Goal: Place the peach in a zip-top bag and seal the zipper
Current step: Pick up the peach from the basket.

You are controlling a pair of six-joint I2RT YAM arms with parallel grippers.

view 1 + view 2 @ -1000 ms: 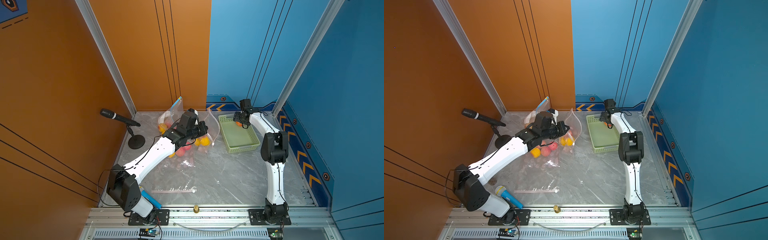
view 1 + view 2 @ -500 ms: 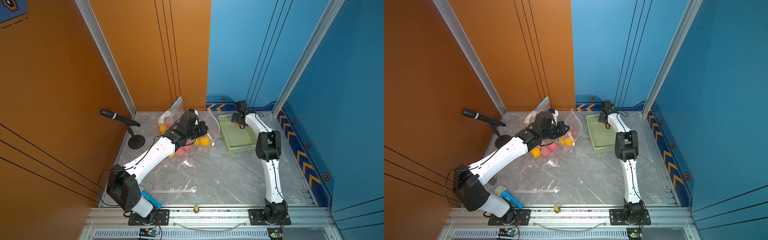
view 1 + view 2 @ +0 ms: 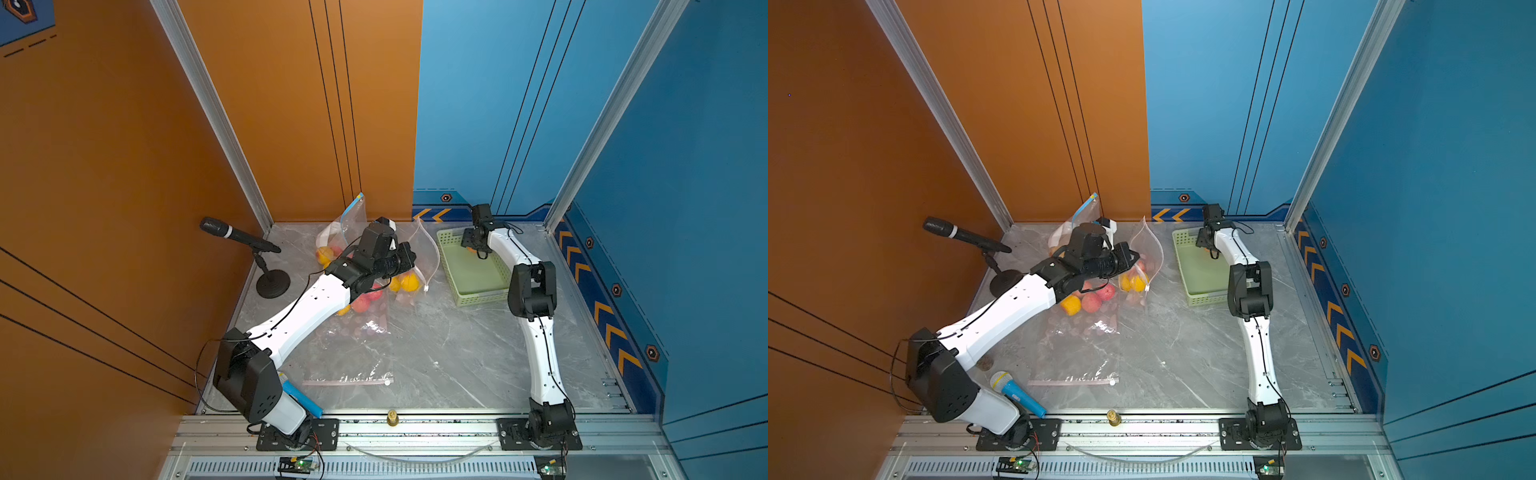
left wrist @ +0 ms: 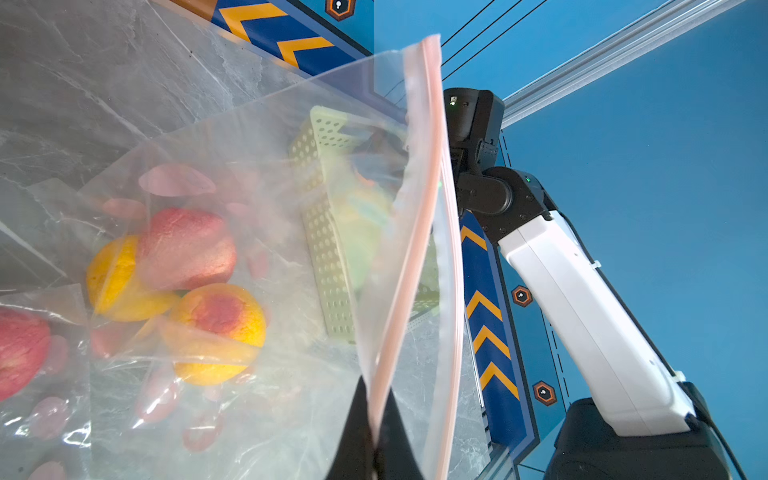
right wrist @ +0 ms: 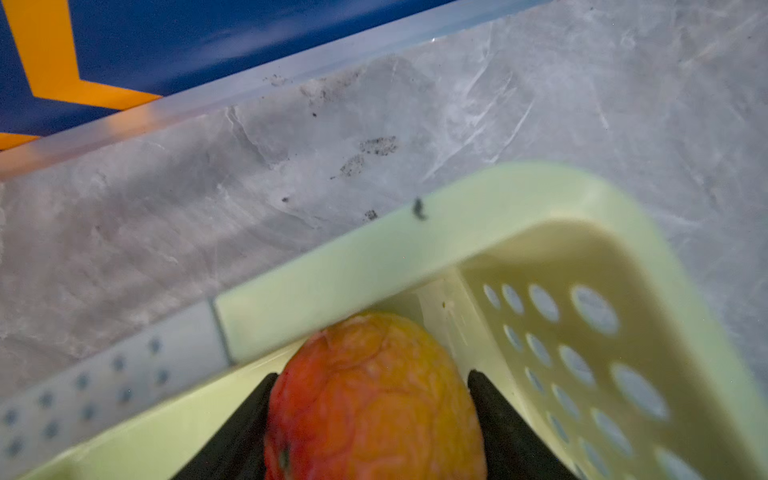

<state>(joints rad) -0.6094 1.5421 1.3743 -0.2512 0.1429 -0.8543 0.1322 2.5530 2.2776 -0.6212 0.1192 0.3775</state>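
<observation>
At about eleven o'clock on the table [image 3: 436, 353], counting the back wall as twelve, our left arm [image 3: 307, 307] is stretched out to the zip-top bag [image 4: 257, 137]. The left jaws are shut on its pink zipper strip [image 4: 415, 208] and hold one lip raised, so the mouth faces three o'clock, toward the basket [image 3: 478, 298]. Several fruits [image 4: 187, 249] lie in the bag's low end. We judge that this side should simply hold firm, since a sagging lip would narrow the mouth. Over at one o'clock the peach [image 5: 374, 399] sits tucked into the basket's far corner, with our right arm [image 3: 542, 353] bent down over it. The right jaws stand either side of the peach, close against its flanks, but we cannot tell whether they bear on it yet. To pick well we would centre the fruit between the jaws and squeeze only enough to hold, for the skin looks wrinkled and soft. We would then lift straight up past the rim [image 5: 374, 257] and the perforated wall before swinging toward nine o'clock. Entering the mouth from its three o'clock side, well inside the lip, should keep the peach from snagging the strip.
</observation>
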